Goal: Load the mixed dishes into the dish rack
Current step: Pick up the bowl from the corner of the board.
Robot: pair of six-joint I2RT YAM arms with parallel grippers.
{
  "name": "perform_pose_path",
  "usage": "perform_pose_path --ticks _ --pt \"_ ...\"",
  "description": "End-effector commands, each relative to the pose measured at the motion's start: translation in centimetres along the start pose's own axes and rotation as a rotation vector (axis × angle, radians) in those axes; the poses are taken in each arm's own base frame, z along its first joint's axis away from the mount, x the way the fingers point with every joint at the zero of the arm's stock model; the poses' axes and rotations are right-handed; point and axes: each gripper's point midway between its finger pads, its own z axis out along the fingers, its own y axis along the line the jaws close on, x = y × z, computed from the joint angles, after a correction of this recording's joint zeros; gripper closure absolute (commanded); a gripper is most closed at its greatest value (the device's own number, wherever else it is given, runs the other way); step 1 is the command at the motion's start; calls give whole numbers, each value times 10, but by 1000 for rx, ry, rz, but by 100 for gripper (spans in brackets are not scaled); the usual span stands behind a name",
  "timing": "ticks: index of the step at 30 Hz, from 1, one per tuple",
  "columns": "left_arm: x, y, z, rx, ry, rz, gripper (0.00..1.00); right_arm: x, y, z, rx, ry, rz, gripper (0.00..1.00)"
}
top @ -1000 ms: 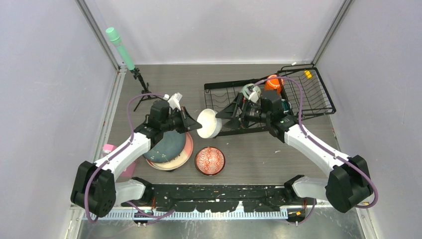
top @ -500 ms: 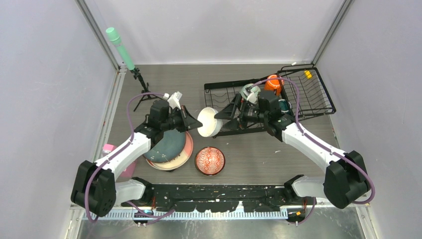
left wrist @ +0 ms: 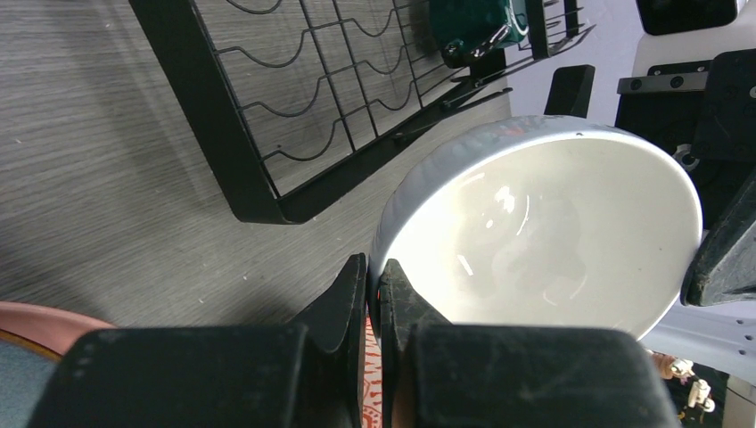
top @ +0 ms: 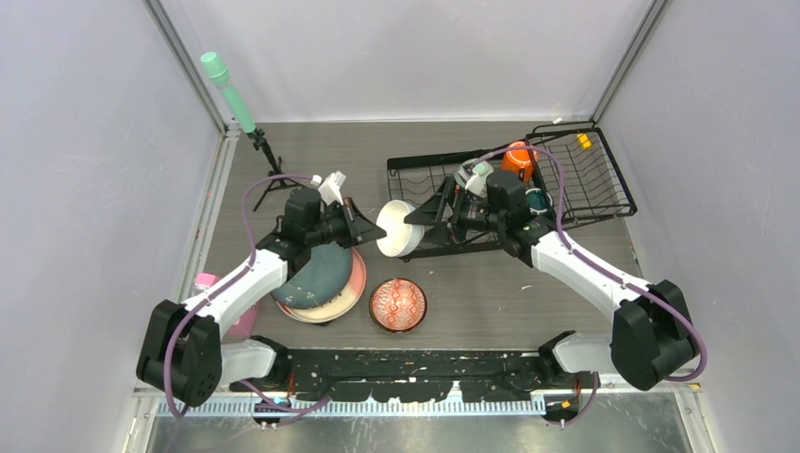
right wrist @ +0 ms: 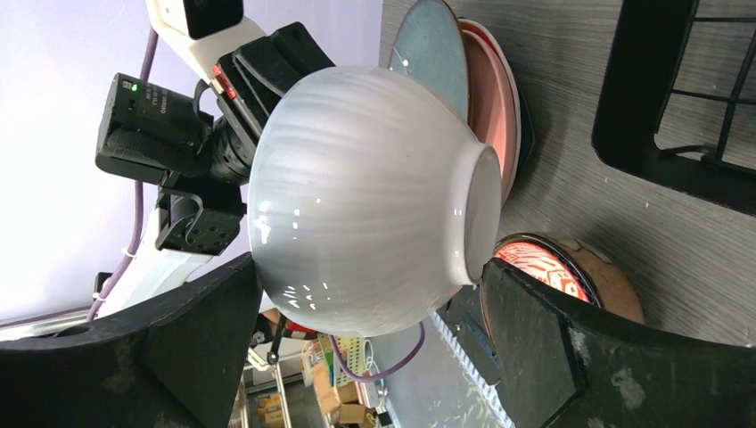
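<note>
Beside dish rack [top: 391, 179], white bowl [top: 396, 231] — glossy, ribbed, tipped sideways; left fingers [left wrist: 343, 296] pinch rim, right fingers [right wrist: 553, 357] spread.

The white bowl [top: 398, 229] before me is glossy and faintly ribbed. I see a patterned bowl [top: 397, 304], red and white inside and brown outside, a speckled teal plate [top: 321, 274], a pink plate [top: 358, 283] and a black wire rack [left wrist: 209, 125].

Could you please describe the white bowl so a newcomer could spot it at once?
Find the black wire dish rack at the table's far right. By its near-left corner, the white bowl is held in the air on its side by the left arm's fingers. It alone is white and lifted.
</note>
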Motion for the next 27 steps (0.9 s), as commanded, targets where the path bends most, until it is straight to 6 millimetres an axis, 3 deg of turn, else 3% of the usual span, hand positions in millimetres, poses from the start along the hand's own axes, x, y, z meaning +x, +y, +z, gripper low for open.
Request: perform_pose_path --ticks 1,5,12,16,20,27 --pt "-19 -36 -4 145 -48 44 100 -10 20 3 -75 -29 -73 5" --pt "-17 -35 -4 148 -39 49 100 -12 19 6 -87 -36 -76 10" --pt "-18 -33 -2 141 -40 51 100 -11 24 5 -109 -32 -92 33" --pt "-17 -32 -1 137 -34 54 100 -11 26 4 -113 -33 -89 33" --pt "-16 -30 1 136 -31 46 100 -12 27 4 -118 -35 -88 44" --pt "-15 -26 5 129 -20 38 91 -14 19 6 -83 -47 -71 58"
